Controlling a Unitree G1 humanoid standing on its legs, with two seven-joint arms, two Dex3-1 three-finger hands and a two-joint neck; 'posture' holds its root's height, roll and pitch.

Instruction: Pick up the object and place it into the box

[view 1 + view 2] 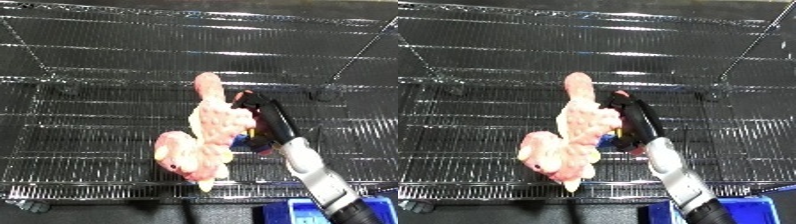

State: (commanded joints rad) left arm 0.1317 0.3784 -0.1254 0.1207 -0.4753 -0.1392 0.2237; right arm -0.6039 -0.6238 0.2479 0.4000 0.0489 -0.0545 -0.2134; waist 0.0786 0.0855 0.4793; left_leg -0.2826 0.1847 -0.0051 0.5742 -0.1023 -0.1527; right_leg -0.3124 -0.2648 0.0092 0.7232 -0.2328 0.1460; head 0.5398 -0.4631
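left eye view: the pink plush toy point(209, 135) is held above the wire shelf point(89, 125), long axis running from far-centre to near-left. the right hand point(266, 122) touches its right flank; whether the fingers are curled round it cannot be told. a blue bin point(306, 210) shows at the lower edge. right eye view: same relation, toy immediately left of the hand; left hand absent.

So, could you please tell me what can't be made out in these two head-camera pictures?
- Right robot hand: how its fingers hold the pink plush toy; the toy hides its fingertips in both views.
- Blue bin: only a corner shows, cut off by the lower edge and hidden by the forearm.
- Left robot hand: in neither view.
- The toy's face: too blurred.
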